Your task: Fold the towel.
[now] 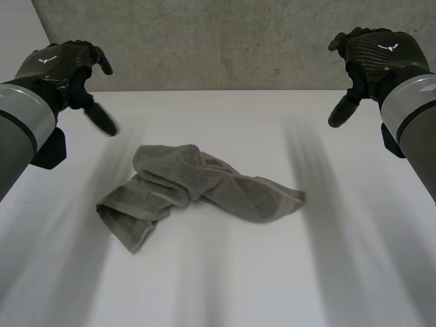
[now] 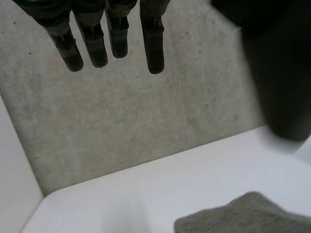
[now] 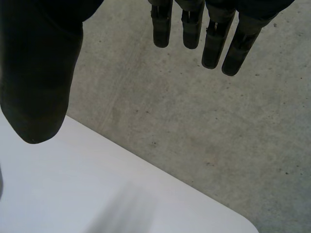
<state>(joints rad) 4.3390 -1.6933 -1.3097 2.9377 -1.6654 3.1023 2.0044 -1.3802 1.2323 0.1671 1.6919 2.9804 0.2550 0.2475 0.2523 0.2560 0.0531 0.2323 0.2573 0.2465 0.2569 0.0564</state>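
Left hand, right hand straight-fingered, empty; towel crumpled on white table; wall seemingly concrete.

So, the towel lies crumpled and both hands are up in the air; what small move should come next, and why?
Probably lower both hands to the grey towel, the left hand to its left end and the right hand to its right end, to spread it flat first. The towel lies bunched and twisted on the white table, and both hands hang open above it, holding nothing.

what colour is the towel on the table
Plain grey-green towel, best seen in the head view.
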